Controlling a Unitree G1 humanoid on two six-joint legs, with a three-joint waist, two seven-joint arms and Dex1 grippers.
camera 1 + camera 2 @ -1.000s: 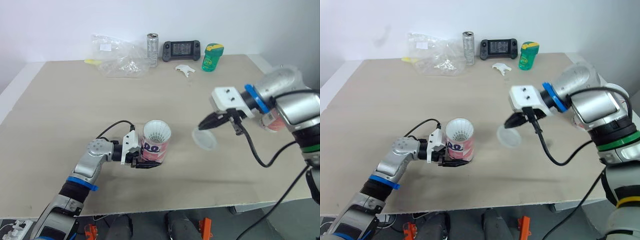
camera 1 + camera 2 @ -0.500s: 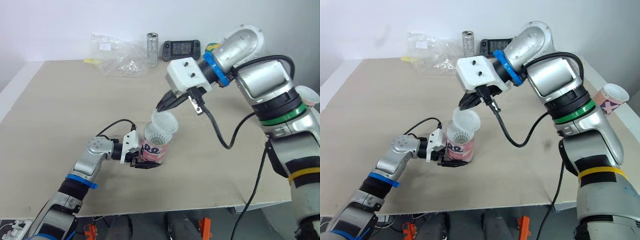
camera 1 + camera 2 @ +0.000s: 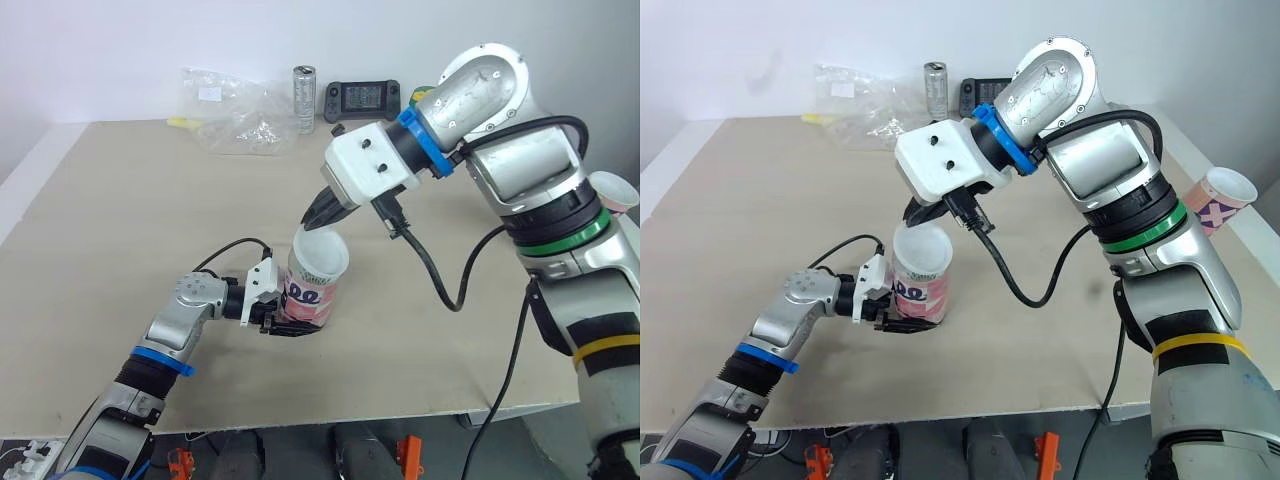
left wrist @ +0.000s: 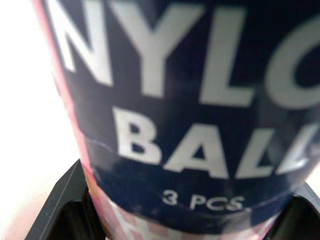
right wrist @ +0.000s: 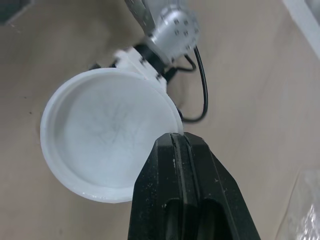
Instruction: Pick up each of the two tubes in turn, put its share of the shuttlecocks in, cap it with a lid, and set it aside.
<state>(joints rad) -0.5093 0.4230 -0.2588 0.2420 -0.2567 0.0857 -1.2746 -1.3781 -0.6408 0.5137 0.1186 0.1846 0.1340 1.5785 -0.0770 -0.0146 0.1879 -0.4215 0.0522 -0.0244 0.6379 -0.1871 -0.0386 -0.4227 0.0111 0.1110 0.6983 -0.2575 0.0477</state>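
A pink and blue shuttlecock tube (image 3: 308,297) stands upright near the table's front edge. My left gripper (image 3: 283,322) is shut on its lower part, and the left wrist view shows the tube's label (image 4: 190,100) close up between the fingers (image 4: 65,200). A translucent white lid (image 3: 320,254) rests on the tube's mouth, slightly tilted. My right gripper (image 3: 314,216) is shut on the lid's far rim from above. In the right wrist view the lid (image 5: 100,155) hides the tube's mouth below. A second pink tube (image 3: 1217,200) stands at the far right.
At the back of the table lie a crumpled clear plastic bag (image 3: 236,116), a metal can (image 3: 304,98) and a black handheld game console (image 3: 365,97). The table's front edge (image 3: 330,418) runs just below the held tube.
My right arm has swung left with the lid, from the right side of the table to above the tube, and lifted it onto the mouth. The left gripper and tube stayed put.
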